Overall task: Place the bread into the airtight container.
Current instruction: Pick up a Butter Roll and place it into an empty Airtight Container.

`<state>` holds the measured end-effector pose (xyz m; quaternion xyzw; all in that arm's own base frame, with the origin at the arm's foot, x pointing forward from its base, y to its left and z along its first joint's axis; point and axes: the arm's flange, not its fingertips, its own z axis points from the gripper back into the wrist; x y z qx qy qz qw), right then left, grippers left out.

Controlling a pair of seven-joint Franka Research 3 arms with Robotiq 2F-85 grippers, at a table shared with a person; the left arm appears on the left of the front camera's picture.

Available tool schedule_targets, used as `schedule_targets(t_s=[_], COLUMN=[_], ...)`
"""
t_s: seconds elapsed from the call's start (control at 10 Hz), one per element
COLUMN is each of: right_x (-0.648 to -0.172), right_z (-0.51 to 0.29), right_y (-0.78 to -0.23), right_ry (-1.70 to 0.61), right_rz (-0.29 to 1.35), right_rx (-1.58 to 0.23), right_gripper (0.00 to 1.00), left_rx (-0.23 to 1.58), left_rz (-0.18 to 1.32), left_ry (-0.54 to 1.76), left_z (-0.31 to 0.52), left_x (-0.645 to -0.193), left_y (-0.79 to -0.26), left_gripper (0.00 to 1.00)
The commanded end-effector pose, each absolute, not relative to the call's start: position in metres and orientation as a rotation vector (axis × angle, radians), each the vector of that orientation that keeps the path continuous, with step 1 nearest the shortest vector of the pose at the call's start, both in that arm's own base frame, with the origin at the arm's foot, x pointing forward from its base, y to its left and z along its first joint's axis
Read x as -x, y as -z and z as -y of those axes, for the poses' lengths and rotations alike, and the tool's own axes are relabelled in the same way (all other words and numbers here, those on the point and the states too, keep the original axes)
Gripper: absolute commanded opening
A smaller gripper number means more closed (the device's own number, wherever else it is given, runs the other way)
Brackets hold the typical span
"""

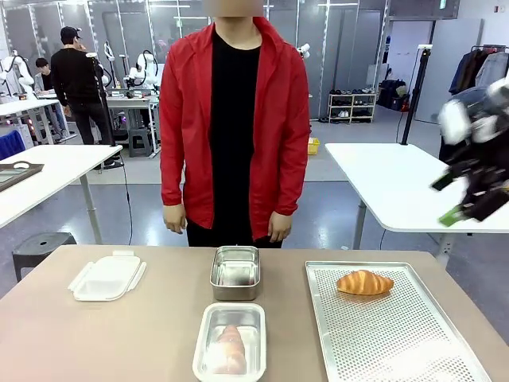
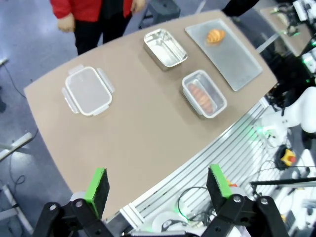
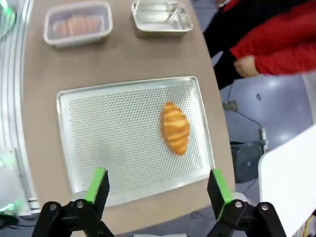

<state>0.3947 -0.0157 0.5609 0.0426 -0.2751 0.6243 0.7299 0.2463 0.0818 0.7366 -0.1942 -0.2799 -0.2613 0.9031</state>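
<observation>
Right claw [image 3: 157, 186], green-padded jaws spread wide and empty, hangs high above the golden croissant [image 3: 175, 127] lying on the perforated metal tray [image 3: 108, 138]; best to descend centred, straddle its narrow width, then close gently.

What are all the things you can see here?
croissant: one, golden brown, on the tray
tray: one, silver with holes, table's right side
metal box: one, silver, table's middle, far side
clear box: one, see-through, middle near side, something reddish-brown inside
clip-on lid: one, whitish, table's left side
table: one, brown
person: one, red jacket, standing at far side
left claw: one, black with green pads, open, high over table
right claw: one, black with green pads, open, above tray
</observation>
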Motion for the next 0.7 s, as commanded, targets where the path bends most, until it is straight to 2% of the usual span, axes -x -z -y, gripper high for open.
schedule_targets(t_s=[0.0,0.6], right_x=[-0.445,-0.526], right_z=[0.002,-0.070], right_y=[-0.542,-0.454], right_ry=[-1.483,-1.514], right_rz=[0.532,0.174], right_rx=[-0.004,0.066], right_gripper=[1.00,1.00], left_rx=[0.405,0.405], left_rz=[0.581,0.581], left_ry=[0.559,0.559], left_z=[-0.081,-0.081], left_x=[-0.245,-0.245], left_y=[-0.737,-0.737], left_gripper=[1.00,1.00])
